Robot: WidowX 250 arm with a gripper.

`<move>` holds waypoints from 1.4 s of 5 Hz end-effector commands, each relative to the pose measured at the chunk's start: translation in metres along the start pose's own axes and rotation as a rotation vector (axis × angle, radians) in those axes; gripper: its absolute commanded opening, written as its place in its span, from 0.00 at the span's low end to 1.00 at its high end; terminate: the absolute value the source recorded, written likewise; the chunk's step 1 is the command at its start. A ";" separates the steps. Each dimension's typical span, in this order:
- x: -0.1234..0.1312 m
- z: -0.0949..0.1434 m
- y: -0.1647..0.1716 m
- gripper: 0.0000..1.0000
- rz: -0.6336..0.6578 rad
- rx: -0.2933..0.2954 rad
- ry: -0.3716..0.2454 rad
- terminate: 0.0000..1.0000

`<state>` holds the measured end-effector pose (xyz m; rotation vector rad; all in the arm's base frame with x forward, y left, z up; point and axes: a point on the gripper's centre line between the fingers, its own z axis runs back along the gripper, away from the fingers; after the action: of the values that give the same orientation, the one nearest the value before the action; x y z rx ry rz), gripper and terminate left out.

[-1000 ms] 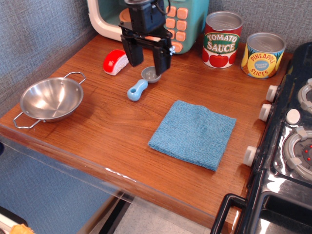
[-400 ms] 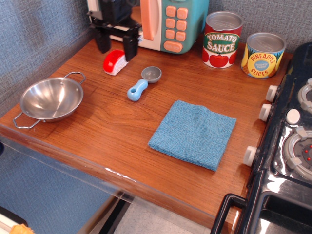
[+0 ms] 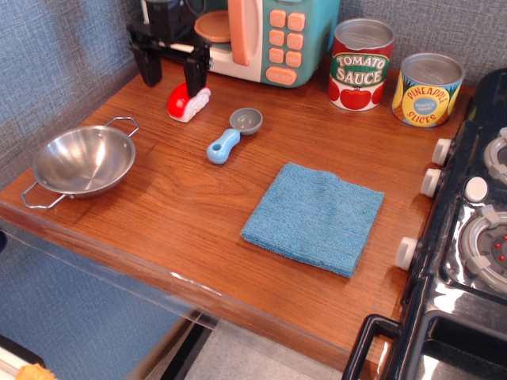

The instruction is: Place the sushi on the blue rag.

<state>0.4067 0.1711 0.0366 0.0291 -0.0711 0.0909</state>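
At the near edge, toward 9 o'clock: steel bowl (image 3: 83,161) with two wire handles, upright, sitting on the wooden counter (image 3: 182,229). Toward 4 o'clock from table centre: blue rag (image 3: 314,216), flat, square, turned slightly off the counter's edge, nothing resting on it. Off at 3 o'clock: black toy stove (image 3: 467,237) with white knobs along its front, butted against the counter.

Mid-counter, around 11 o'clock from the rag: light-blue scoop (image 3: 232,135), grey bowl end pointing away, handle end nearer, well apart from the rag.

Farther back at 10 o'clock: sushi (image 3: 188,102), red top over white base, lying on the wood, well apart from the rag and near the scoop. Directly over and behind it: black gripper (image 3: 171,71), jaws spread wide, pinching nothing; one finger down just beside the sushi's far end, the other out to the side over bare wood. Contact with the sushi not clear.

At the back wall, 12 o'clock: teal toy microwave (image 3: 277,36) with peach buttons. At 1 o'clock: tomato sauce can (image 3: 361,65), then pineapple slices can (image 3: 428,89) just beside it, both upright.
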 end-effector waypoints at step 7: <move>-0.019 0.063 -0.067 0.00 0.026 -0.049 -0.163 0.00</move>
<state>0.3881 0.0916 0.0730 -0.0384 -0.1785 0.1169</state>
